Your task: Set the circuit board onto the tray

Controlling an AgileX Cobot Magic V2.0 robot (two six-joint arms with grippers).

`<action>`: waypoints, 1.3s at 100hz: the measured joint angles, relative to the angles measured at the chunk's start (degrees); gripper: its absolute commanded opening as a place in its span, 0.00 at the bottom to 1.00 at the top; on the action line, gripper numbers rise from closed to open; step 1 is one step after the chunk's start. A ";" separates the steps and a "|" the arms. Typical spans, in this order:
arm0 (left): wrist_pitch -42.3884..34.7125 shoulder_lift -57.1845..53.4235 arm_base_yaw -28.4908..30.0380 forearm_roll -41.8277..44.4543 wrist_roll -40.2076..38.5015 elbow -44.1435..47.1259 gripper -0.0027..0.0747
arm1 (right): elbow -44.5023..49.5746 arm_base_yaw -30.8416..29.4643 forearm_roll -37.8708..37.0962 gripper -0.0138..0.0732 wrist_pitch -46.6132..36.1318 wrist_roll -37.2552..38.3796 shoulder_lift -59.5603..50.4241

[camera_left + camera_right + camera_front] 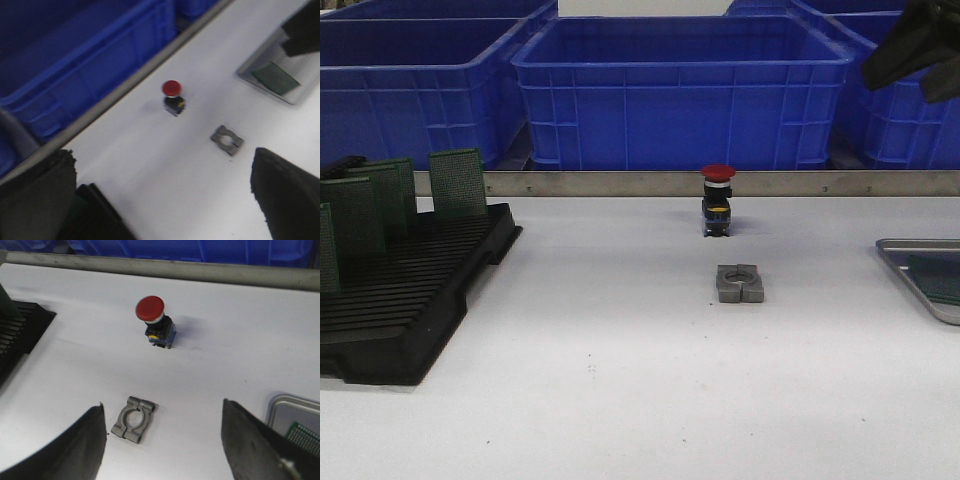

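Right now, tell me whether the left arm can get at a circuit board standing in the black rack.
Probably yes: the left claw is open, the black rack lies on its side, and the circuit boards' tops stand uncovered.

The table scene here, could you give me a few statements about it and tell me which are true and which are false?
1. A green circuit board already lies in the tray. True.
2. The red-capped push button lies on its side. False: it stands upright, red cap on top.
3. Several green boards stand upright in the black slotted rack. True.
4. The grey metal clamp piece sits inside the tray. False: it lies on the bare white table, nearer the front than the button.
5. The right gripper grips a board. False: its fingers are apart with nothing between them.
6. The left gripper is open too. True.
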 measured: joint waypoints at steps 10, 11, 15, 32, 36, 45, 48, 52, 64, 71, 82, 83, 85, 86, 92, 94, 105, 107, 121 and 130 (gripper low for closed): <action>-3.39 -5.02 4.30 -0.83 -0.84 5.13 0.88 | 2.00 2.03 -1.01 0.74 -3.78 0.00 -4.30; -3.81 -5.37 4.85 -1.04 -0.84 5.51 0.88 | 2.16 2.18 -1.13 0.74 -4.07 0.00 -4.62; -5.01 -7.57 6.02 -1.25 -0.96 7.89 0.88 | 3.26 2.45 -1.23 0.74 -5.67 0.00 -6.61; -11.52 -17.07 9.28 -2.12 -1.15 19.58 0.88 | 8.07 2.58 -1.36 0.74 -11.04 0.00 -16.10; -13.71 -19.80 9.52 -2.24 -1.15 22.75 0.88 | 9.43 2.58 -1.40 0.74 -12.22 0.00 -18.86; -17.77 -25.91 9.67 -2.60 -1.15 29.41 0.88 | 12.72 2.58 -1.62 0.74 -14.77 -0.11 -25.21; -19.11 -27.82 9.67 -2.74 -1.15 31.29 0.88 | 13.86 2.58 -1.62 0.74 -15.63 -0.11 -27.23; -20.30 -30.64 9.72 -2.97 -1.15 33.98 0.88 | 15.68 2.58 -1.62 0.74 -17.03 -0.11 -30.21; -23.58 -38.01 9.72 -3.46 -1.43 40.60 0.88 | 20.77 2.58 -1.62 0.74 -20.19 -0.11 -38.76; -25.26 -41.60 9.72 -3.57 -1.97 43.84 0.88 | 23.45 2.58 -1.62 0.74 -21.05 -0.11 -43.78; -26.49 -46.00 9.72 -3.58 -2.45 47.56 0.88 | 27.00 2.58 -1.62 0.74 -21.14 -0.11 -51.09; -26.63 -46.21 9.72 -3.67 -2.45 47.97 0.88 | 27.48 2.58 -1.62 0.74 -21.14 -0.11 -51.98; -26.63 -46.82 9.72 -3.67 -2.45 48.53 0.88 | 28.20 2.58 -1.62 0.74 -21.18 -0.11 -53.26; -26.74 -47.19 9.72 -3.67 -2.45 48.72 0.88 | 28.44 2.58 -1.62 0.74 -21.18 -0.11 -53.70; -26.99 -48.40 9.72 -3.67 -2.55 50.21 0.88 | 30.52 2.58 -1.62 0.74 -21.18 -0.11 -57.34; -27.14 -48.76 9.72 -3.70 -2.55 50.52 0.88 | 31.13 2.58 -1.62 0.74 -21.18 -0.11 -58.48; -28.59 -49.99 9.72 -3.81 -2.55 52.79 0.88 | 33.68 2.58 -1.62 0.74 -21.18 -0.20 -63.40; -29.00 -50.16 9.72 -3.81 -2.55 53.13 0.87 | 34.09 2.58 -1.62 0.74 -21.18 -0.20 -64.18; -31.20 -50.37 9.72 -4.05 -2.66 53.79 0.84 | 36.00 2.58 -1.62 0.74 -21.18 -0.20 -66.98; -32.15 -50.49 9.72 -4.13 -2.66 53.79 0.80 | 36.76 2.58 -1.62 0.74 -21.18 -0.20 -67.11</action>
